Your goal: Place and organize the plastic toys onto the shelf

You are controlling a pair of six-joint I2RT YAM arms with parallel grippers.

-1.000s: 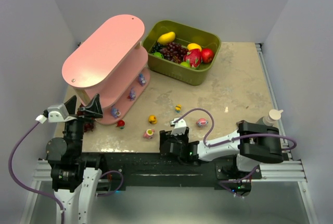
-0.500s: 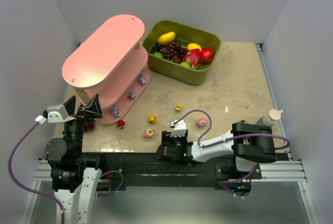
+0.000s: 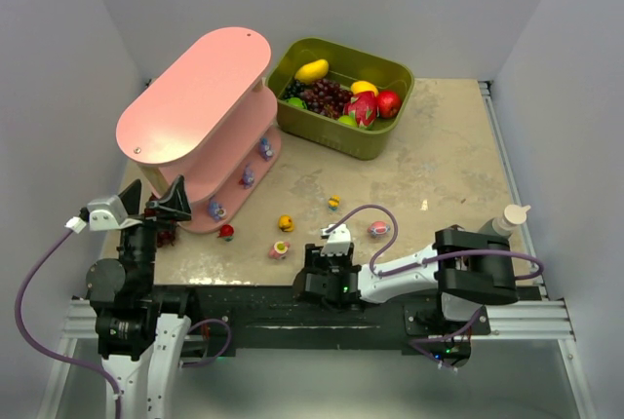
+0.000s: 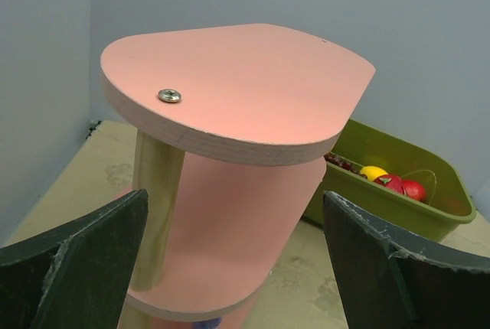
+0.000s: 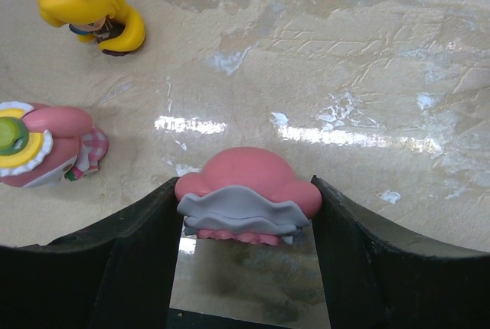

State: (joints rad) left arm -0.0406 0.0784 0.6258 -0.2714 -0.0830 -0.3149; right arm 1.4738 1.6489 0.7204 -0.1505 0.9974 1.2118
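The pink three-tier shelf (image 3: 195, 97) stands at the far left and fills the left wrist view (image 4: 237, 84). Three small toys stand on its bottom board (image 3: 248, 176). More toys lie on the table: a red one (image 3: 226, 232), a yellow one (image 3: 286, 223) (image 5: 92, 9), a pink one (image 3: 280, 249) (image 5: 46, 144), and another pink one (image 3: 378, 230). My right gripper (image 5: 249, 206) is low near the table's front edge, shut on a pink and grey toy (image 5: 249, 195). My left gripper (image 4: 233, 268) is open and empty, raised by the shelf's near end.
An olive-green bin (image 3: 341, 93) of fruits and grapes stands behind and right of the shelf. A small multicoloured toy (image 3: 334, 203) lies mid-table. A white bottle (image 3: 509, 216) stands at the right edge. A dark object (image 3: 166, 236) lies below the left gripper.
The right arm shifted a little to the left and its gripper closed on the pink toy. The left arm has not moved.
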